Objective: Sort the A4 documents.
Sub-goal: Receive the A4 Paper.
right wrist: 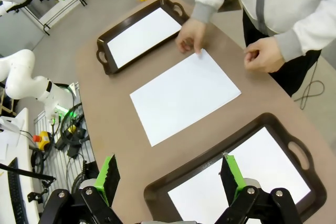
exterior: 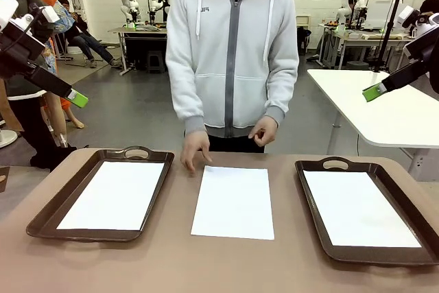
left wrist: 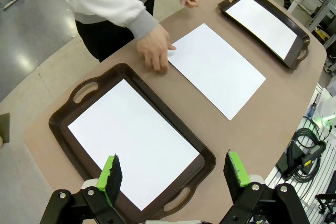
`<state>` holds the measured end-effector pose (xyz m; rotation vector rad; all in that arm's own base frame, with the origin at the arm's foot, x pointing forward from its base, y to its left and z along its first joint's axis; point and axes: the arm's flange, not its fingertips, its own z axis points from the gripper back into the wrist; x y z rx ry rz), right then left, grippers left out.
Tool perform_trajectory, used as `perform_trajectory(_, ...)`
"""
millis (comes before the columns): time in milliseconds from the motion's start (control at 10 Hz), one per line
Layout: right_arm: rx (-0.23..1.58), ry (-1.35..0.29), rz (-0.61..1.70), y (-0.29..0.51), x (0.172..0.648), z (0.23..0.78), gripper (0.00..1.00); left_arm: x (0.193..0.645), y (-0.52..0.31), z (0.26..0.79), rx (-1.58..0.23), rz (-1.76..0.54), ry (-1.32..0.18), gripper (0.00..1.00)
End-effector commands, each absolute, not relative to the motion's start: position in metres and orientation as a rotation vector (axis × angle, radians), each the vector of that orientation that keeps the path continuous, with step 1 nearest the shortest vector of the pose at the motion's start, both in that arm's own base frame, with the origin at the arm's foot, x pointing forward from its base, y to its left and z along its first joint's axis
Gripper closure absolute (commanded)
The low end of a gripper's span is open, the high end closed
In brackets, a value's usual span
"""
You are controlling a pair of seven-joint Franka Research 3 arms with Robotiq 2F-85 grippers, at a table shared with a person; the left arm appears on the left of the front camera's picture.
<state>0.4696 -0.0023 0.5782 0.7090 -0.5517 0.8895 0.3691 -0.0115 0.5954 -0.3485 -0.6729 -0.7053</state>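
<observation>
White A4 documents lie on the brown table. A thin stack of sheets lies bare in the middle, and a person's hand [exterior: 195,151] touches its far left corner. One sheet [exterior: 113,194] lies in the left tray [exterior: 68,197], another in the right tray [exterior: 322,238]. My left gripper [exterior: 74,98] hangs open high above the table's left side, over the left tray's near end [left wrist: 173,178]. My right gripper [exterior: 374,92] hangs open high at the right, above the right tray's near end [right wrist: 168,178]. Both hold nothing.
The person in a grey hoodie stands at the far edge with the other hand [exterior: 264,130] held above the table. A white table [exterior: 384,101] stands behind at the right. Bare table top [exterior: 206,265] runs along the near edge and between the trays.
</observation>
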Motion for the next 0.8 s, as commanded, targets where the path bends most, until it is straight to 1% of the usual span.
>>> perform_trajectory(0, 0.703, -0.545, 0.899, -0.0007, 0.4695, 0.5782, 0.00, 0.3706, -0.0114, 0.5948, -0.354, -0.699, -0.680, 0.00)
perform_trajectory(700, 0.703, -0.545, 0.899, -0.0007, 0.4695, 0.5782, 0.00, 0.3706, -0.0114, 0.5948, -0.354, -0.699, -0.680, 0.00)
